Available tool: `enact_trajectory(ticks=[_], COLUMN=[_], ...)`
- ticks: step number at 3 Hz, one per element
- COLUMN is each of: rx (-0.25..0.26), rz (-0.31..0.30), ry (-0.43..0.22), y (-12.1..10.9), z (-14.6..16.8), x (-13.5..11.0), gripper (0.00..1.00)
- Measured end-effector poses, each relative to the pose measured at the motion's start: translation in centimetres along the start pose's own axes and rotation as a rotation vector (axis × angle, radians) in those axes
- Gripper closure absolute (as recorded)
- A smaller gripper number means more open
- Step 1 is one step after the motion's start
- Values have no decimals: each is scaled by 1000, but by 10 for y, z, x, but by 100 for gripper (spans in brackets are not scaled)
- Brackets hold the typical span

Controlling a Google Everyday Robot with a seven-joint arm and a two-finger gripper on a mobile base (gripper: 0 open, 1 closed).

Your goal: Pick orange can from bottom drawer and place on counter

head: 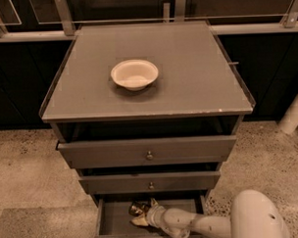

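Note:
The orange can, small and shiny, lies in the open bottom drawer toward its back, left of centre. My gripper reaches into that drawer from the right on a white arm and sits right at the can, touching or closely beside it. The counter is the flat grey cabinet top above, with a cream-white bowl standing on it left of centre.
Two upper drawers with small round knobs are pulled slightly out above the bottom one and overhang its rear. My white arm body fills the lower right. Speckled floor lies on both sides and a dark railing stands behind.

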State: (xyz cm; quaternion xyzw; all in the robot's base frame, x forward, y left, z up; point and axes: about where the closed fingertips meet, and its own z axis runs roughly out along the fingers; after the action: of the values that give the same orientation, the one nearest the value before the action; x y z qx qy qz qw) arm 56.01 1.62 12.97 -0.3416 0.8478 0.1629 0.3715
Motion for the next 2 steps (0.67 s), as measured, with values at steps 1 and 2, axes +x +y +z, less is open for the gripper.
enact_trajectory(ticks=[1,2], rx=[0,0], rz=[0,0], ry=[0,0], y=[0,0], z=[0,0], x=[0,0], gripper=[41,66])
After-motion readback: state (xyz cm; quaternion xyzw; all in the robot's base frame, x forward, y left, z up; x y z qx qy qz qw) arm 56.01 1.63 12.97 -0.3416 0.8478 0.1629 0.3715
